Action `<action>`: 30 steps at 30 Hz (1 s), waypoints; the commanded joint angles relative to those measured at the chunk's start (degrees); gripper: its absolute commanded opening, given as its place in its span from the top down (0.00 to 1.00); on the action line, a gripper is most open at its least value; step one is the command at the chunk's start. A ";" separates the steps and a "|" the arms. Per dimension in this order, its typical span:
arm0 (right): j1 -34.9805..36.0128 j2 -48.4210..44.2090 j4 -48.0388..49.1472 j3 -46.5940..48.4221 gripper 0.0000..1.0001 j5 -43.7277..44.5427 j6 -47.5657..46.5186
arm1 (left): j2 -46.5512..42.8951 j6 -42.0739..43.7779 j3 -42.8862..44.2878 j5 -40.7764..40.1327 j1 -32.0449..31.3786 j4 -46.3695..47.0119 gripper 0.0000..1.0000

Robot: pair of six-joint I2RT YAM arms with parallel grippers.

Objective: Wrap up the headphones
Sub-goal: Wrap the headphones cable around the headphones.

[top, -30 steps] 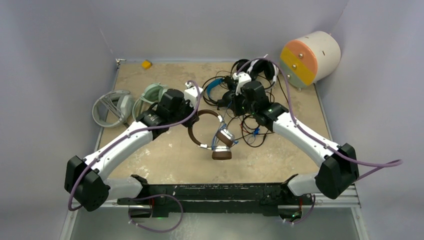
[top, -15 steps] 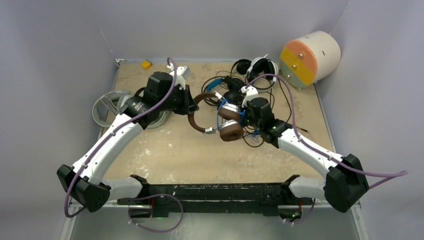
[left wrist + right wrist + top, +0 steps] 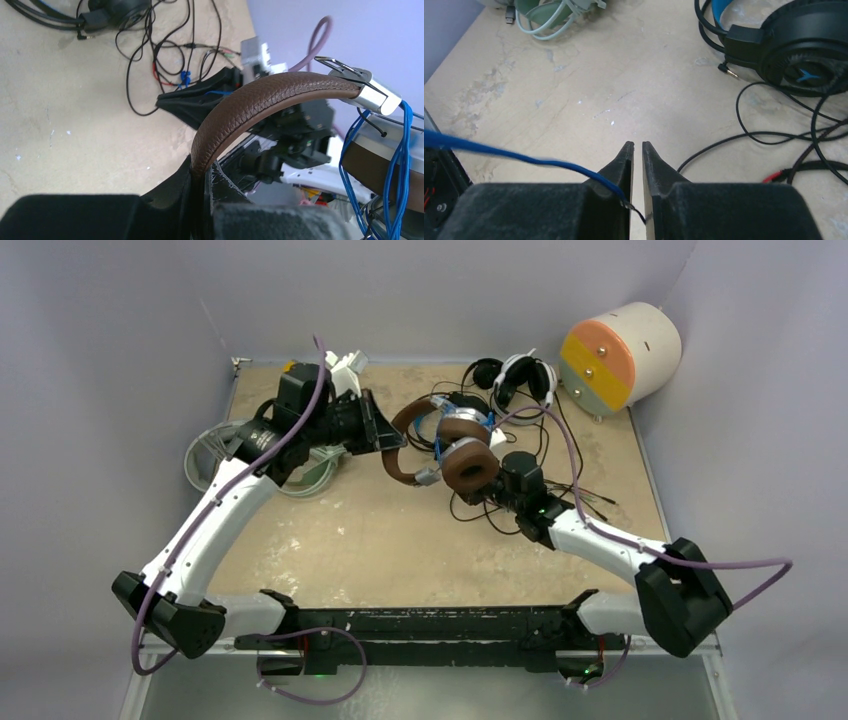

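Observation:
The brown headphones (image 3: 468,464) hang above the table's middle, with blue cable wound round the ear cups. My left gripper (image 3: 378,430) is shut on the brown leather headband (image 3: 260,97), which sits pinched between its jaws (image 3: 202,175). My right gripper (image 3: 637,147) is just in front of and below the ear cups. It is slightly open, and across its fingers lies the blue cable (image 3: 524,156), which runs off to the left. The black headset with blue headband (image 3: 804,50) lies beyond it. White-grey (image 3: 215,455), mint-green (image 3: 312,468) and black-and-white (image 3: 520,375) headsets lie on the table.
A tangle of thin black cables (image 3: 500,510) lies under the right gripper and shows in the right wrist view (image 3: 774,135). The big cream cylinder (image 3: 620,355) sits at the back right corner. Grey walls close in the back and both sides.
The left gripper has lifted the brown headband almost straight up. The ear cups rose, and the right gripper pulled back toward the near side under them.

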 commanded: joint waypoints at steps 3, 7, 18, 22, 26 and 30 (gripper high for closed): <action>-0.23 3.85 8.89 -0.37 0.85 -4.83 -0.17 | 0.23 -6.40 9.04 -1.41 1.90 -1.48 1.00; -0.21 5.86 9.99 0.35 0.83 -7.75 0.02 | -0.20 -8.22 10.57 -3.28 3.51 -2.06 1.00; 5.69 5.58 14.60 -2.63 0.79 -15.42 4.65 | 5.37 -8.93 15.50 -1.27 11.32 -2.62 1.00; 11.37 2.36 17.58 -4.77 0.80 -18.96 5.17 | 8.16 -8.18 16.48 -4.60 14.88 -2.72 1.00; 14.78 0.95 20.63 -4.75 0.83 -26.70 7.31 | 10.39 -8.29 15.97 -13.85 16.21 -3.95 1.00; 17.70 -2.23 17.68 -2.18 0.86 -27.99 7.17 | 10.80 -7.77 13.05 -23.87 16.31 -3.87 1.00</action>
